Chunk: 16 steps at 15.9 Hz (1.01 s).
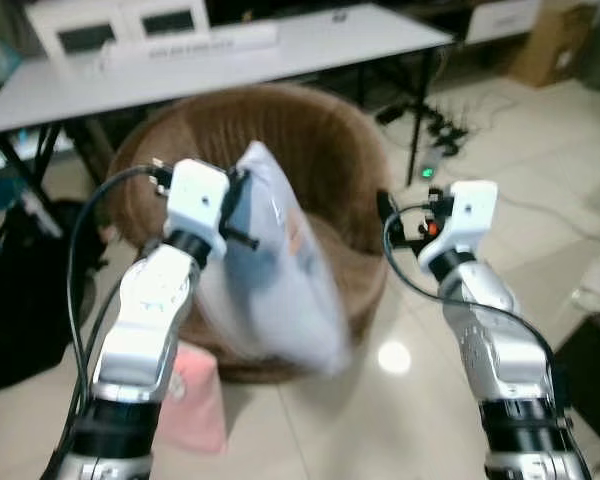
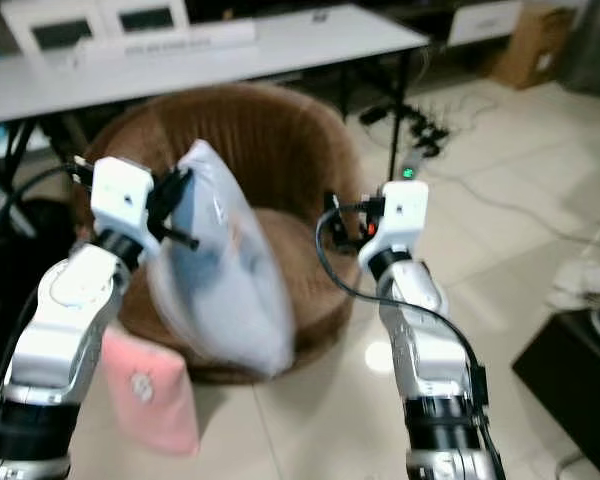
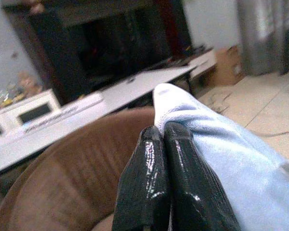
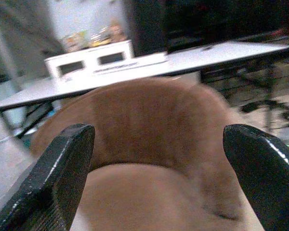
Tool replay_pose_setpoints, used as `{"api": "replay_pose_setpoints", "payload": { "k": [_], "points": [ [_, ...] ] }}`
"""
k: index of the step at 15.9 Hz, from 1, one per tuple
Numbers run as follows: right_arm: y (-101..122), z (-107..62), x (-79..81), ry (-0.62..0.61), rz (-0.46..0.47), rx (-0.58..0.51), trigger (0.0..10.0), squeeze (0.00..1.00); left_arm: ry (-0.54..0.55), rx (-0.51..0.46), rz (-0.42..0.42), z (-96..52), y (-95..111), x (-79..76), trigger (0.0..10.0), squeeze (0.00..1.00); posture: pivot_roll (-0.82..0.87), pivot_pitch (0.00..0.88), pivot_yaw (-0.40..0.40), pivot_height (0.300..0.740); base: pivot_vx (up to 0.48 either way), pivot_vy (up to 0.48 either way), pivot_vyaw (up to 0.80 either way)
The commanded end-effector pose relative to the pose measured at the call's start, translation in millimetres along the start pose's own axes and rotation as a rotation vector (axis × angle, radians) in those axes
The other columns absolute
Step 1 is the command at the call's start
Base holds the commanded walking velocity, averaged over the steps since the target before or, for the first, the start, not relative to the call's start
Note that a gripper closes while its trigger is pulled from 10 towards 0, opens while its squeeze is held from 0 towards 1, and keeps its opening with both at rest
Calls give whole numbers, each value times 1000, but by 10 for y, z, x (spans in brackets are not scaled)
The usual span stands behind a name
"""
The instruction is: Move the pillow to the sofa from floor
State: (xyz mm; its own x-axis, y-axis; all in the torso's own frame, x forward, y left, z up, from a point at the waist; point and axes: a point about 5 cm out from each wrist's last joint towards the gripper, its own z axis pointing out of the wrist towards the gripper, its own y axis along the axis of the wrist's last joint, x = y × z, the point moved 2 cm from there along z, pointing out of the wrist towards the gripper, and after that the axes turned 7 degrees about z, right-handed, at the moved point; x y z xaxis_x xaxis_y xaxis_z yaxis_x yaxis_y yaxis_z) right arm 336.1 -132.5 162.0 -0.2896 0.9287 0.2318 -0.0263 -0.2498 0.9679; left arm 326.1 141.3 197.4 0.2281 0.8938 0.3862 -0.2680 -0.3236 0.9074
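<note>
Left gripper: raised in front of the robot, its two black fingers pressed tight together on the upper corner of the pillow.
Pillow: pale blue-white, off the floor, hanging from that pinched corner. It droops down and toward the robot's right, in front of the sofa; its lower end hangs near the front edge of the seat. It is blurred, so whether it touches the sofa cannot be told.
Right gripper: held up at about the same height on the robot's right, beside the sofa's right side. Its fingers are spread wide with nothing between them; they point at the brown seat and backrest.
Sofa: a round brown tub seat with a curved ribbed back, directly ahead of the robot, standing on the tiled floor.
Table: long and white, just behind the sofa, carrying white boxes at the robot's left end.
Pink thing: soft-looking, on the floor below the left arm, next to the sofa's base.
Cables: a power strip with a green light and several leads, on the floor to the right of the table legs.
Cardboard box: far right, beyond the table.
</note>
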Motion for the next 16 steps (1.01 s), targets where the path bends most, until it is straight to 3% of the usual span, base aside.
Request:
{"api": "replay_pose_setpoints", "payload": {
  "k": [1, 3, 4, 5, 6, 8, 11, 12, 16],
  "points": [
    [1, -14, 85, 52, 12, 7, 10000, 0, 52, -23, 21, 5, 63, 123, 10000, 0, 46, 0, 99, 740, 0, 0, 0],
    [-10, -54, 98, 104, -13, 25, 10000, 0, 57, -21, 21, 3, 55, 131, 10000, 0, 45, 0, 98, 740, 0, 0, 0],
    [-6, -111, 137, 187, -31, 30, 10000, 0, 51, -33, 15, 4, 65, 120, 10000, 0, 47, 0, 95, 740, 0, 0, 0],
    [-1, -120, 138, 200, -32, 30, 10000, 816, 46, -37, 13, 4, 70, 116, 10000, 0, 47, 0, 95, 740, 0, 0, 0],
    [12, -140, 138, 227, -28, 30, 10000, 1000, 37, -45, 12, 0, 78, 108, 10000, 0, 49, 0, 92, 740, 0, 0, 0],
    [60, -167, 116, 266, -22, 19, 10000, 1000, 27, -47, 21, -9, 69, 104, 10000, 0, 49, 0, 92, 740, 0, 0, 0],
    [118, -222, 64, 333, -88, 16, 10000, 1000, 5, -61, 13, -24, 76, 89, 10000, 0, 48, 0, 92, 740, 0, 0, 0],
    [79, -261, 13, 371, -155, 50, 10000, 1000, -20, -71, 5, -30, 85, 66, 10000, 0, 48, 0, 92, 740, 0, 0, 0],
    [-16, -305, -53, 402, -230, 105, 10000, 1000, -126, -113, -33, -83, 119, -22, 10000, 0, 52, 0, 86, 740, 0, 0, 0]
  ]
}}
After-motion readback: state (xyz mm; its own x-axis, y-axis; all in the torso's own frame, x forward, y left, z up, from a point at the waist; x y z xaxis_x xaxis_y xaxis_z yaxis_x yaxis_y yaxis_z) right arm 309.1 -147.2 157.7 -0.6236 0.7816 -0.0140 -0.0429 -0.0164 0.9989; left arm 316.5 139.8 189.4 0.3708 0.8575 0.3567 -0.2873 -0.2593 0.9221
